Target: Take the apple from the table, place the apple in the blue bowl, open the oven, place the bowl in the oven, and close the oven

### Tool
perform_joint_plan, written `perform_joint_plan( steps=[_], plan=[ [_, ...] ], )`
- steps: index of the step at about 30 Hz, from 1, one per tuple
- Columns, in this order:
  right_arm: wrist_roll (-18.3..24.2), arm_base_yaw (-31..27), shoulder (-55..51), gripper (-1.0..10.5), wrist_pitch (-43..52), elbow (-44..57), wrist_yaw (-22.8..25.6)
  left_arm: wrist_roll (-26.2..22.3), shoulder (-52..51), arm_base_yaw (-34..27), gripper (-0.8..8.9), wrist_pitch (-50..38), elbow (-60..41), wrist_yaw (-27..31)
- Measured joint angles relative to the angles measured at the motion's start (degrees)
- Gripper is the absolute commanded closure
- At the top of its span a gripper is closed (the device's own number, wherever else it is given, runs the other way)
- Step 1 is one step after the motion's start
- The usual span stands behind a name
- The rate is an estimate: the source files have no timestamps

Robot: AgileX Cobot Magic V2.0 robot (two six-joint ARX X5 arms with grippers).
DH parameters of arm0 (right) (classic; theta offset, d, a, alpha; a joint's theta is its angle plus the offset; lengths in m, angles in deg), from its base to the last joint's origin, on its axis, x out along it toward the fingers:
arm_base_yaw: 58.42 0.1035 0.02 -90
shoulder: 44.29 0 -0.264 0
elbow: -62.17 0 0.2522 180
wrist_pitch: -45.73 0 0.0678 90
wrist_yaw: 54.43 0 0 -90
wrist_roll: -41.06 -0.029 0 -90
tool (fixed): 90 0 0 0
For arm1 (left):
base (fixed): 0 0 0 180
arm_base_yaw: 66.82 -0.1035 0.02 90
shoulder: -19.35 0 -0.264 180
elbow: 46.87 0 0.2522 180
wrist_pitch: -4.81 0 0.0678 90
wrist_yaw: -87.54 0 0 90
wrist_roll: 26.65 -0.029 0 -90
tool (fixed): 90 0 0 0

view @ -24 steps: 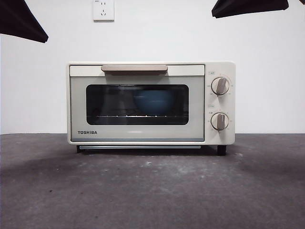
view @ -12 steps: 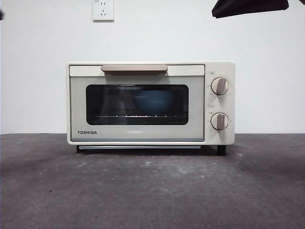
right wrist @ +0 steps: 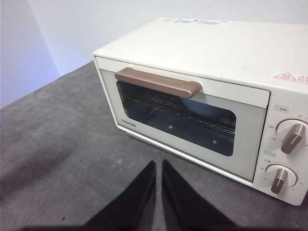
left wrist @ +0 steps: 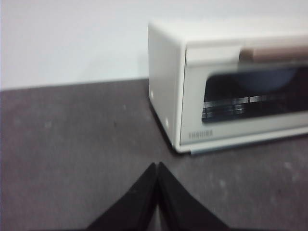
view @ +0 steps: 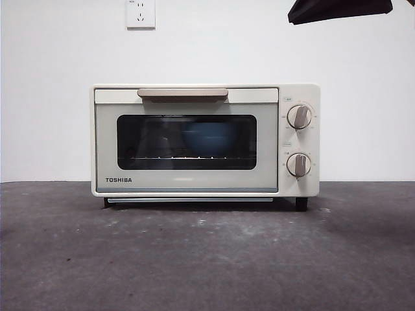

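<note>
The cream-white oven (view: pixel 188 184) stands on the dark grey table (view: pixel 207 259) with its door closed. Behind the dark glass, the blue bowl (view: pixel 209 137) rests on the rack; it also shows dimly in the wrist views (left wrist: pixel 269 79) (right wrist: pixel 202 107). The apple is hidden. My left gripper (left wrist: pixel 157 167) is shut and empty, low over the table off the oven's (left wrist: pixel 166 72) left front corner. My right gripper (right wrist: pixel 159 164) is shut and empty, held above the table in front of the oven's (right wrist: pixel 207 48) door. Only a black tip (view: pixel 337 10) of the right arm shows in the front view, at the top right.
The beige bar handle (view: pixel 182 94) runs along the top of the door, and two round knobs (view: pixel 299 116) sit on the oven's right side. A white wall with a socket (view: pixel 141 13) is behind.
The black arm tip at the top left corner of the front view has pulled out of the picture. The oven, bowl and right arm tip have not moved.
</note>
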Motion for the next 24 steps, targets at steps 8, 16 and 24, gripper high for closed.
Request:
perform_joint_plan(
  steps=[8,16,24],
  plan=[
    [0.0,0.0,0.0,9.4,0.0,0.0,0.0,0.4,-8.3,0.0,8.06,1.8,-5.9,1.4],
    [0.0,0.0,0.0,9.4,0.0,0.0,0.0,0.7,-15.2,-0.6,8.06,11.1,-6.7,1.4],
    [0.0,0.0,0.0,9.4,0.2,0.0,0.0,3.2,-15.3,-0.7,8.06,11.4,-6.8,1.6]
  ],
)
